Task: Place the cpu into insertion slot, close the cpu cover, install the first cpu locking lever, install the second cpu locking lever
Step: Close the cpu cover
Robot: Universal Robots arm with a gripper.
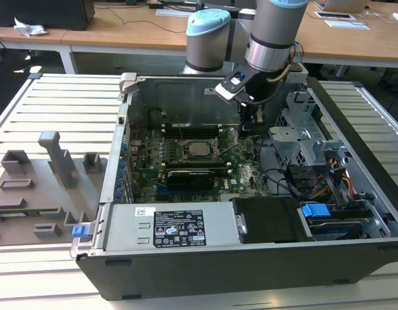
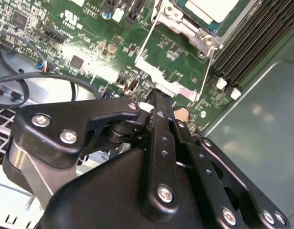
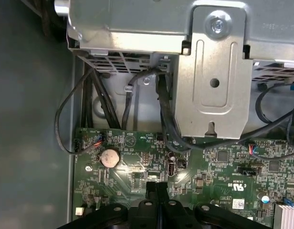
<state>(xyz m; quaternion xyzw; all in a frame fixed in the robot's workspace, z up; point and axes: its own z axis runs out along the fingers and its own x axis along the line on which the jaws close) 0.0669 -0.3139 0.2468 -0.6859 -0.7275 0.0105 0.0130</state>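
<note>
Gripper fingers were pinched together, empty, beside a locking lever, cpu seated in the insertion slot; best bet was pushing the lever down squarely, tips off the board.

arm: I come down steeply from above | wrist: bent toward the exterior view's left | gripper: I point it downward | fingers: black, pressed together at the tips in both wrist views, nothing seen between them
</note>
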